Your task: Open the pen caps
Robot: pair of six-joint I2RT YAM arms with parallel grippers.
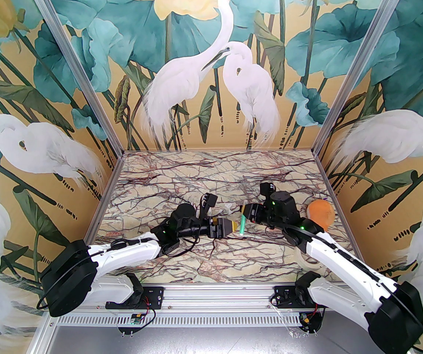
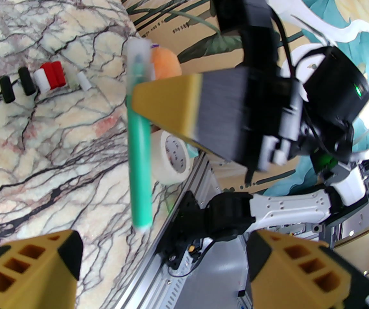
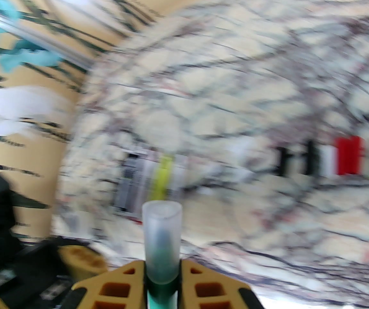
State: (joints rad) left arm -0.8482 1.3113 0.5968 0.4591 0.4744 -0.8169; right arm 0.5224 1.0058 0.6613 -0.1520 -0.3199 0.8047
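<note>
Right fingers (image 3: 192, 270) clamp the green marker (image 2: 139, 159); left fingers (image 2: 63, 248) stand apart. Its translucent cap (image 3: 161, 230), at 12 o'clock, looks light, stiff and slick, so pinch its sides.

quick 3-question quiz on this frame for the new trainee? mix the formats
1. True or false: the translucent cap is on the green marker clamped in the right gripper.
2. The left gripper is: A) shut on the marker, B) open, C) shut on a black cap.
3. Short answer: what colours are the loose caps lying on the table?

Key: 1 true. 2 B. 3 black, red and white.
</note>
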